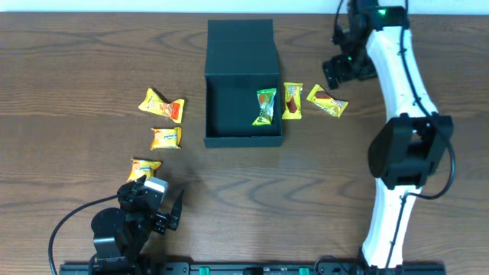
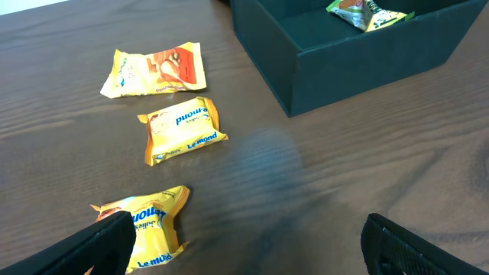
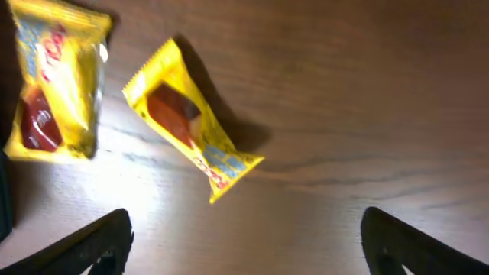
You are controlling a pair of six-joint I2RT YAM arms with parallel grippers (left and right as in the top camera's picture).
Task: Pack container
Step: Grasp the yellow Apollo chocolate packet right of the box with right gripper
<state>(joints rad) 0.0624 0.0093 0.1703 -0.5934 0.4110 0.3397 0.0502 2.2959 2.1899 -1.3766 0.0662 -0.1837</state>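
The dark teal container (image 1: pixel 243 141) stands open at the table's middle, its lid flap folded back, with a green packet (image 1: pixel 265 106) inside at its right wall. It also shows in the left wrist view (image 2: pixel 336 69). Three yellow packets (image 1: pixel 162 105) (image 1: pixel 166 138) (image 1: pixel 144 168) lie left of it. Two more yellow packets (image 1: pixel 293 101) (image 1: pixel 327 100) lie right of it. My left gripper (image 1: pixel 153 210) is open and empty, its left finger beside the nearest yellow packet (image 2: pixel 149 225). My right gripper (image 1: pixel 341 69) is open and empty above a yellow packet (image 3: pixel 191 122).
The table is dark brown wood. The right arm's white links (image 1: pixel 401 137) stretch along the right side. A second yellow packet (image 3: pixel 57 84) lies at the left of the right wrist view.
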